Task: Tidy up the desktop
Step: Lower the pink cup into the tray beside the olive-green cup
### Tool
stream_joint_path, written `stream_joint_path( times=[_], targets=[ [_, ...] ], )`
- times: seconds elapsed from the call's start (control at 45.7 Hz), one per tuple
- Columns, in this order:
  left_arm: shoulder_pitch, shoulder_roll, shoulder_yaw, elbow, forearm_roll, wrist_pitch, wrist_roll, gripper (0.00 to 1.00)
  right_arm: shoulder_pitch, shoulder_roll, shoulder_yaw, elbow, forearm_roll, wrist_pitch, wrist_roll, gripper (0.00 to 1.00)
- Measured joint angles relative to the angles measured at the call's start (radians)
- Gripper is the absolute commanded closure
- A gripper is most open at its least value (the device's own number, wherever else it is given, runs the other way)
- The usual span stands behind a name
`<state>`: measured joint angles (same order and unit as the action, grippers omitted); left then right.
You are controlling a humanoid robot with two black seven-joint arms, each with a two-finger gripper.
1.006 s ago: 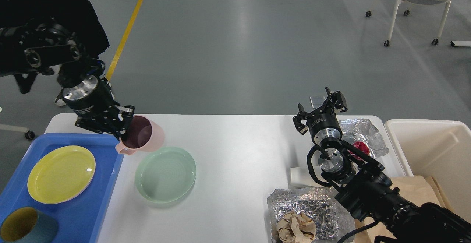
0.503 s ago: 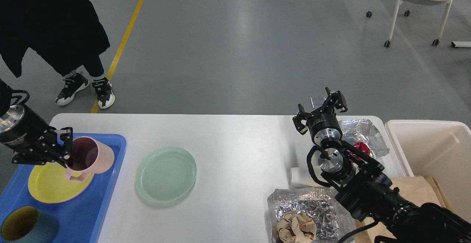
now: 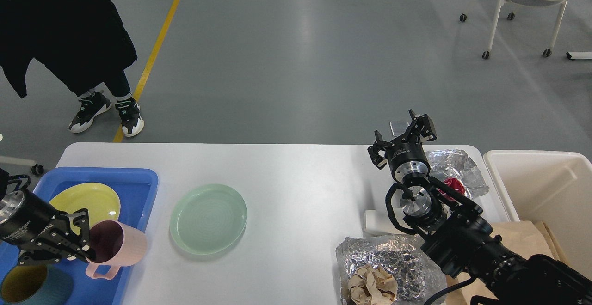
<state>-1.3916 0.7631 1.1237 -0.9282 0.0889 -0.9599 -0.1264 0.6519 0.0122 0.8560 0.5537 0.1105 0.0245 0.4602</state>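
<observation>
The white desktop [image 3: 296, 175] spans the view. My left gripper [image 3: 85, 245] is shut on the rim of a pink mug [image 3: 121, 248] and holds it tilted over the right edge of the blue tray [image 3: 134, 182]. A yellow plate [image 3: 90, 198] and a teal cup with a yellow inside [image 3: 32, 286] lie in the tray. A pale green plate [image 3: 208, 218] sits on the desktop to the tray's right. My right gripper [image 3: 403, 137] is open and empty near the far right edge.
Crumpled foil [image 3: 455, 165] with a red piece [image 3: 454, 186] lies at the far right. More foil holding crumpled brown paper [image 3: 372, 283] lies at the front. A cream-white bin [image 3: 545, 189] stands to the right. A person stands far left.
My left gripper carried the pink mug from the tray's far right corner, over the yellow plate, down toward the tray's near right edge. The right arm has not moved.
</observation>
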Motion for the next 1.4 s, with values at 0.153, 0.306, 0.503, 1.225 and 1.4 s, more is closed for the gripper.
stream_joint_path(
  times=[0.153, 0.306, 0.503, 1.225, 1.4],
  targets=[
    [0.014, 0.050, 0.006, 0.000, 0.000, 0.000, -0.001, 1.00, 0.000, 0.000, 0.000, 0.000, 0.000, 0.000, 0.000, 0.00],
    [0.015, 0.097, 0.016, 0.000, 0.002, 0.000, 0.000, 1.00, 0.000, 0.000, 0.000, 0.000, 0.000, 0.000, 0.000, 0.00],
    [0.041, 0.104, 0.014, 0.000, 0.003, 0.000, 0.001, 1.00, 0.000, 0.000, 0.000, 0.000, 0.000, 0.000, 0.000, 0.00],
    [0.127, 0.108, 0.006, 0.030, 0.000, 0.000, -0.004, 1.00, 0.000, 0.000, 0.000, 0.000, 0.000, 0.000, 0.000, 0.00],
    [0.142, 0.097, 0.002, 0.054, -0.001, 0.000, -0.008, 1.00, 0.000, 0.000, 0.000, 0.000, 0.000, 0.000, 0.000, 0.00]
  ],
)
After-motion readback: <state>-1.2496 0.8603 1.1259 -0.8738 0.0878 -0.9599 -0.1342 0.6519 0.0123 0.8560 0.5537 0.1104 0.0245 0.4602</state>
